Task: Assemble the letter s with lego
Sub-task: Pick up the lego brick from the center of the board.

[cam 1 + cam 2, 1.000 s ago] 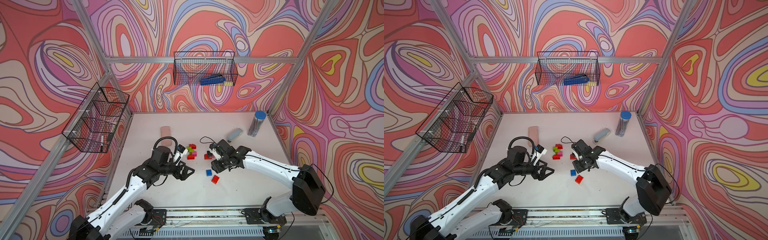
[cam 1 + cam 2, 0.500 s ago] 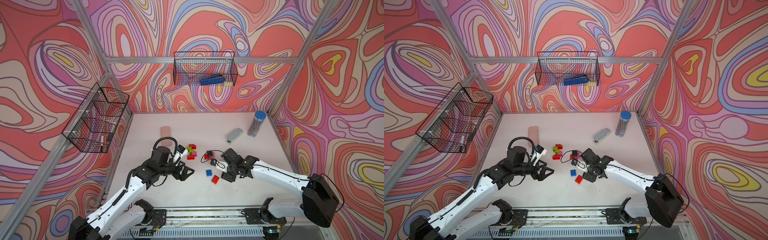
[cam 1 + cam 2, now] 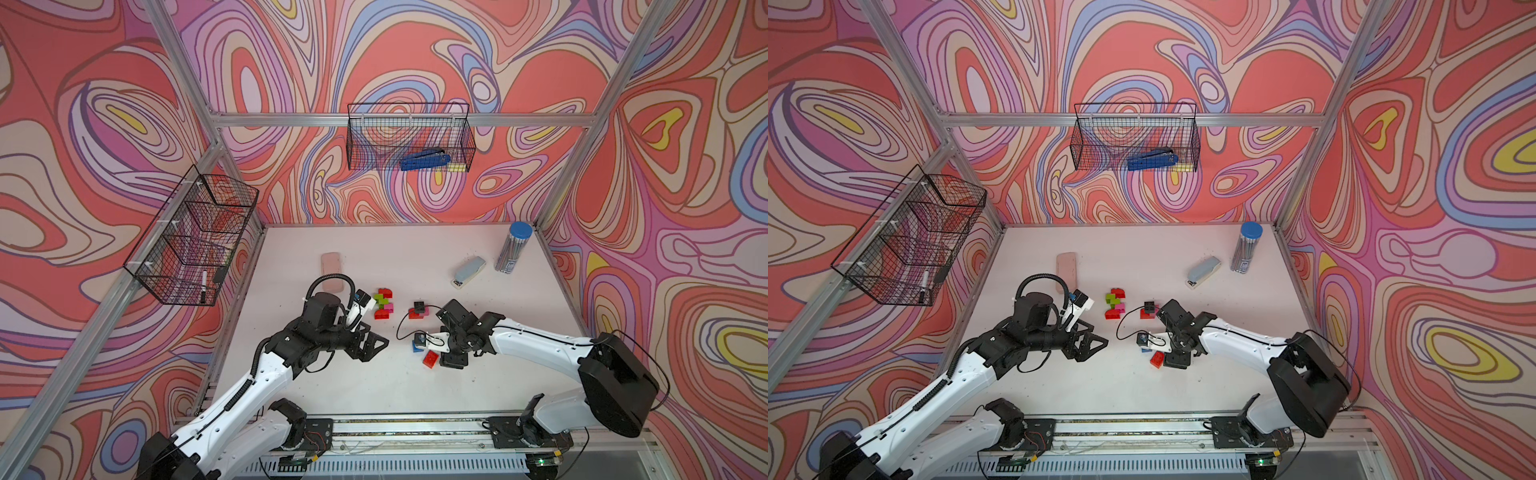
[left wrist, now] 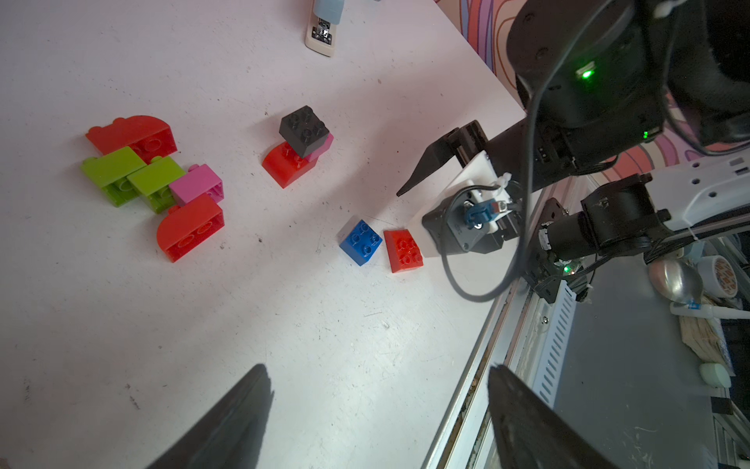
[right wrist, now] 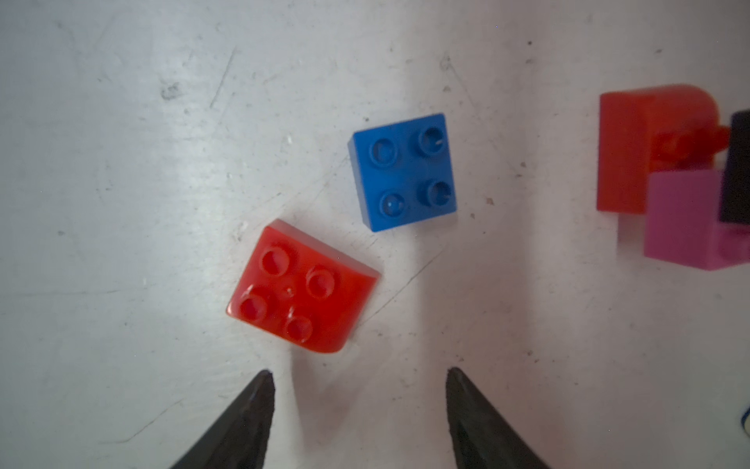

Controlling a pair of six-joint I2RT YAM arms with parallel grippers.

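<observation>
I have the right gripper (image 5: pixel 361 377) low over the table (image 5: pixel 121 162), jaws parted a middling way with nothing between them. The loose red brick (image 5: pixel 300 288) lies studs up just ahead of the tips, nearer one finger. The blue brick (image 5: pixel 404 170) sits just beyond it, close but not touching. To one side is a small stack: a black brick (image 4: pixel 304 130) perched on a red curved piece (image 4: pixel 284 166), with a pink brick (image 4: pixel 324 144) against them. The left gripper (image 4: pixel 377 367) is wide and empty above bare table, well apart from the bricks. The main cluster (image 4: pixel 154 178), red, lime green and pink, lies mid-table with its pieces touching. A pale stapler (image 3: pixel 469 270) lies toward the far side.
</observation>
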